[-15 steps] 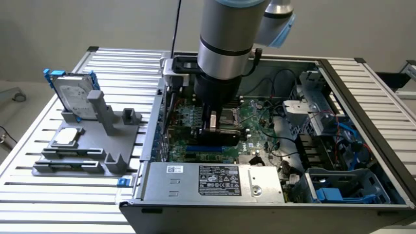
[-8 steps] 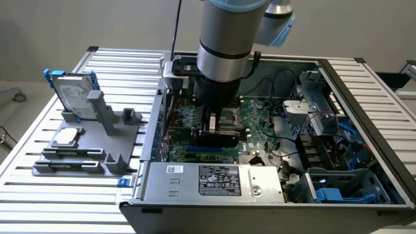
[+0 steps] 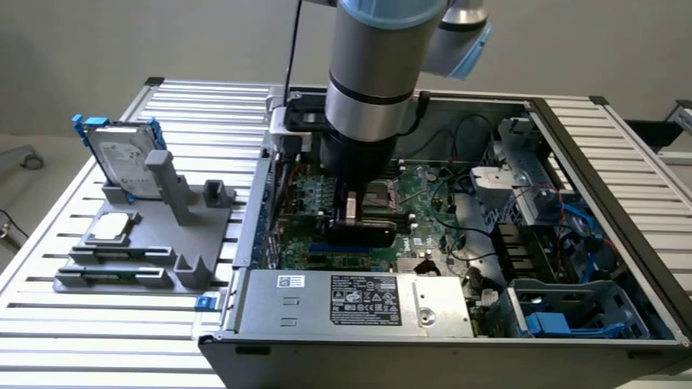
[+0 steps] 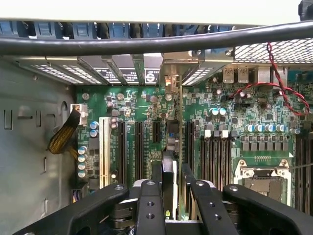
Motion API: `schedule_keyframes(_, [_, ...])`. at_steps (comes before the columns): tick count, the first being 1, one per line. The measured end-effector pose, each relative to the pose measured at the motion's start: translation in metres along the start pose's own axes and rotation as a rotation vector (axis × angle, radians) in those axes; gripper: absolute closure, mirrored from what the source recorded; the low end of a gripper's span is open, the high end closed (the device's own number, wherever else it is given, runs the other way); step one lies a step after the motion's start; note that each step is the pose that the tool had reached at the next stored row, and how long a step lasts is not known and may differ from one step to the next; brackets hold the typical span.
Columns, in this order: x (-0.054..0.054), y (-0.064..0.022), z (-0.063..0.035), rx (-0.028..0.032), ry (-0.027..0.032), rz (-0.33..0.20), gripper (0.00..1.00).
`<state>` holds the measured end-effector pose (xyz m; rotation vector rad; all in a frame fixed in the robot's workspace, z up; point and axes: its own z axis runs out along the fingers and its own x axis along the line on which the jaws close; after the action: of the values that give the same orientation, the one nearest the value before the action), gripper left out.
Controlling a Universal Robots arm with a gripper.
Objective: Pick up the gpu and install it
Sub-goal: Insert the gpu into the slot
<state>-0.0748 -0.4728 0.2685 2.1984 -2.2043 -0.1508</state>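
Inside open metal tower case [image 3: 605,154], lying on ribbed aluminium table [image 3: 65,324]. Gripper [image 4: 171,170] down over green motherboard [image 4: 132,105], black bolted fingers [image 4: 149,205] clamped on gpu [image 4: 169,144]. Held on edge: thin green board, black rounded cover, silver end bracket [image 4: 168,83] toward perforated rear grilles. Lined up with long black expansion slots [image 4: 138,147] beside a white slot [image 4: 103,152]; seated or not, cannot tell. Square steel-framed CPU socket [image 4: 261,176] near. Thick smooth black cable [image 4: 146,44] across wrist view. Outside case, silver hard drive in blue frame [image 3: 121,158] upright on grey moulded stand [image 3: 162,243]. Boxy silver power supply [image 3: 357,300], printed label on top, in exterior view's foreground.
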Motion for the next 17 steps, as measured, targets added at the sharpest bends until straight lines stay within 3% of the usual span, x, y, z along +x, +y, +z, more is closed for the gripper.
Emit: schedule_keyframes(17, [0.0002,0.0006,0.0056,-0.0001,0.0002,0.0,0.73])
